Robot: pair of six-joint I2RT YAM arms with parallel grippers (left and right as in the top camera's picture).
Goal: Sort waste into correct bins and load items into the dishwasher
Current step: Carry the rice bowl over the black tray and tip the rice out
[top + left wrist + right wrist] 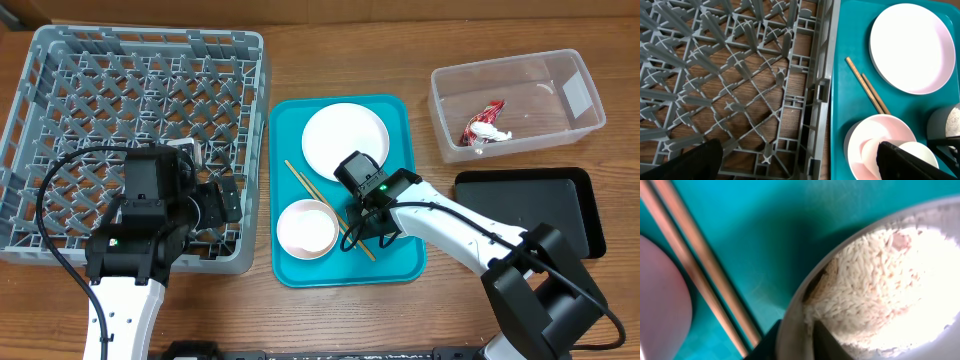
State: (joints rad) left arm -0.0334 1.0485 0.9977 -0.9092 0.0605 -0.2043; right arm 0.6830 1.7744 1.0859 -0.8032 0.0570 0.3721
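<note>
The right hand (372,232) sits over the teal plastic serving tray (400,130), fingers (767,347) astride the rim of a grey round bowl (795,325) of loose white rice grains (880,280). Just left of the hand lie two thin wooden chopsticks (303,183), then a pale pink bowl (307,228); behind it, a white round plate (345,140). Far left stands the grey plastic dish rack (150,40); right, a shallow black rectangular tray (530,210), a clear plastic tub (590,100) behind that.

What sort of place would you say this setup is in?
Probably a robotics lab bench staged for dish clearing: a wooden table, a grey dish rack, and a teal serving tray holding a white plate and chopsticks.
</note>
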